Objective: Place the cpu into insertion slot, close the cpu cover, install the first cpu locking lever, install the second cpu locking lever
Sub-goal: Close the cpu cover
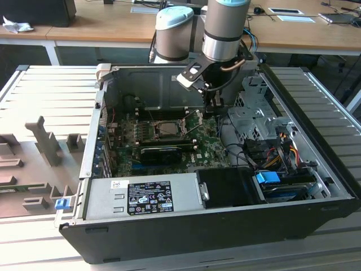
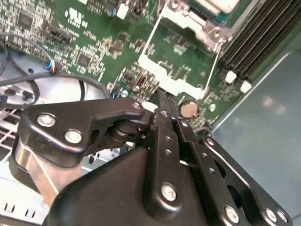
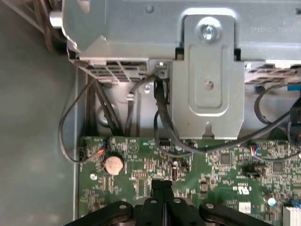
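**Cover open, cpu sitting in the slot**

The background was a lab room with wooden desks (image 1: pixel 101 25) along the back. Up front, a grey slatted table (image 1: pixel 34 90) carried an open black case (image 1: pixel 225 226). The arm (image 1: pixel 225 28) reached down into it over the green board (image 1: pixel 211 149), on the exterior view's right of the socket area.

The slot (image 1: pixel 154 130) sat mid-board, and as far as I could tell the cpu (image 2: pixel 218 4) was already lying in it, pale face up. The cover (image 2: pixel 171 75) looked swung open, laid back over the board on the gripper's side, with green board showing through its window. The thin silver wires along its sides were probably the levers (image 2: pixel 149 40).

The gripper (image 2: pixel 161 96) had its fingers pressed together with nothing between them that I could see. Its tip was right at the cover's free edge, touching or just off it, I couldn't say which. A coin cell (image 2: pixel 189 109) sat just beside the tip.

Handling-wise, my guess was that the cover is thin stamped metal: light, stiff, and swinging on its hinge. That would make the free edge the spot to work it, with a nudge rather than a pinch. It's also smooth, so a tip could skate off. The cpu is light but touchy, strictly an edges-only thing, and the slot under it wouldn't forgive any sideways shove.
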`<action>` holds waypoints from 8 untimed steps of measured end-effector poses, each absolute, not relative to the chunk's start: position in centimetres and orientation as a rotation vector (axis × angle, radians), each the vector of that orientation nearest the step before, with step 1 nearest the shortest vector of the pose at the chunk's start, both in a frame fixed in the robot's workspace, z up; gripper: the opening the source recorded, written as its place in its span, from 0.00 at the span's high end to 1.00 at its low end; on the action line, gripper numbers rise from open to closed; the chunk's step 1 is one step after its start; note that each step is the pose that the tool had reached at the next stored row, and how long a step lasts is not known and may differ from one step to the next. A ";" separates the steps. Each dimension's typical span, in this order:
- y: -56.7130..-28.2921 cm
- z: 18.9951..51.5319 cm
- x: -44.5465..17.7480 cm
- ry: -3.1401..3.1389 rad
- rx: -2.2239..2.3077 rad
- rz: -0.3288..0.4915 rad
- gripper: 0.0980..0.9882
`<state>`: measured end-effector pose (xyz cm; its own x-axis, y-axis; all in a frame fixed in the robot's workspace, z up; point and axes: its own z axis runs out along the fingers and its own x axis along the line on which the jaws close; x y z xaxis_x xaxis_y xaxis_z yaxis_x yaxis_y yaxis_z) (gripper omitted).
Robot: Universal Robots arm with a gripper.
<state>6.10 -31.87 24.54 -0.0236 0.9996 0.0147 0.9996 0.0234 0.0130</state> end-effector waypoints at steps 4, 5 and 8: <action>-31.9 24.5 5.5 -2.246 -2.192 -0.029 0.99; -31.9 24.5 5.4 -2.246 -2.192 -0.029 0.99; -31.9 24.5 5.3 -2.246 -2.192 -0.030 0.99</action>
